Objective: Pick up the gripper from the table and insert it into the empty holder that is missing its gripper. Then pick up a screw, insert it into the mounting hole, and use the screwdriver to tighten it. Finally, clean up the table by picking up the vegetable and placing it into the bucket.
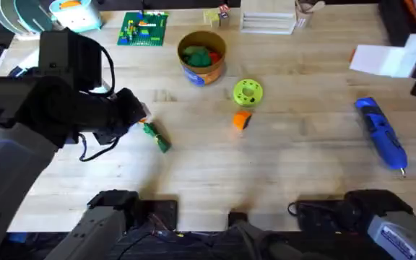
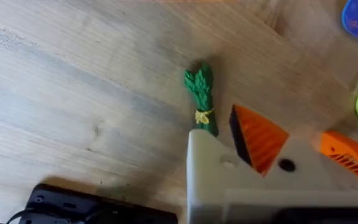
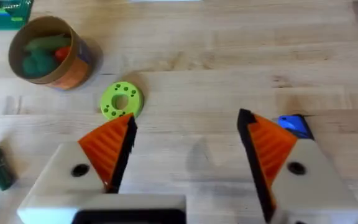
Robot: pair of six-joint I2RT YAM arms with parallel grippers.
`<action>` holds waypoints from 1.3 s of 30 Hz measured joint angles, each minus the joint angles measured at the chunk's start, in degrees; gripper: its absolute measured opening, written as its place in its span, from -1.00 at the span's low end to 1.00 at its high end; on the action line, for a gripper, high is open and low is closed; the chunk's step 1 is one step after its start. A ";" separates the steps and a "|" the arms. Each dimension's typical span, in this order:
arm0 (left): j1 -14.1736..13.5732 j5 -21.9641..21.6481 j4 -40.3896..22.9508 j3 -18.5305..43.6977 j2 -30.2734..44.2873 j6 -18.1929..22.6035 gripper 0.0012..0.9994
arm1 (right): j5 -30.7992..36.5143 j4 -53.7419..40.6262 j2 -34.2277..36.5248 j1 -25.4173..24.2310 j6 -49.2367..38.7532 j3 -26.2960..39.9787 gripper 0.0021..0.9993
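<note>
**Left arm nearest both the loose piece and the vegetable**

Bases first: right gripper (image 3: 188, 155) is reached out at the upper right, jaws spread wide with nothing between the orange pads (image 3: 107, 146). It is well apart from everything except the screwdriver (image 1: 381, 132), which lies flat on the right side of the table, tip pointing back toward the arms.

Left gripper (image 1: 137, 115) is reached out low over the left-centre of the table. Whether it is open or closed, I cannot tell; nothing visibly held.

Vegetable (image 1: 155, 136) lies on the wood just beside the left gripper, on its right. Long axis runs diagonally, the leafy end nearer the gripper and the stalk end trailing toward the bases.

Orange gripper piece (image 1: 242, 120) lies farther right, near table centre, apart from the vegetable and uninserted. No empty holder identified with certainty.

Just beyond it sits a lime-green disc (image 1: 248, 92), then the bucket (image 1: 202, 56), upright with toy food inside.

Judgement: insertion step not done. The piece lies to the right of the left gripper, past the vegetable, so the left arm has the shorter reach.
</note>
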 joint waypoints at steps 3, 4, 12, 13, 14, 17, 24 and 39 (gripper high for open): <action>0.00 2.01 -0.20 1.31 0.00 4.57 -0.30 | -0.02 0.00 0.00 0.00 0.00 0.00 0.99; 0.00 3.15 -0.24 2.26 0.00 6.75 0.01 | 0.00 0.00 0.00 0.00 0.00 0.00 0.98; -0.05 19.72 4.10 11.88 0.00 26.74 0.99 | 0.00 0.00 0.00 0.00 0.00 0.00 0.98; -0.22 22.32 5.18 12.48 0.00 29.08 0.99 | 0.00 0.00 0.00 0.00 0.00 0.00 0.98; -0.55 24.66 6.32 12.94 0.01 31.02 0.99 | 0.00 0.00 -0.01 0.00 0.00 0.00 0.98; -2.60 31.00 11.18 13.73 0.00 35.43 0.99 | 0.00 0.00 0.00 0.00 0.00 0.00 0.98; -5.73 36.65 19.06 13.77 0.02 39.04 0.99 | 0.00 0.00 0.00 0.00 0.00 0.00 0.98; -5.84 34.86 18.17 13.77 0.02 41.38 0.99 | 0.00 0.00 -0.02 0.00 0.00 0.00 0.98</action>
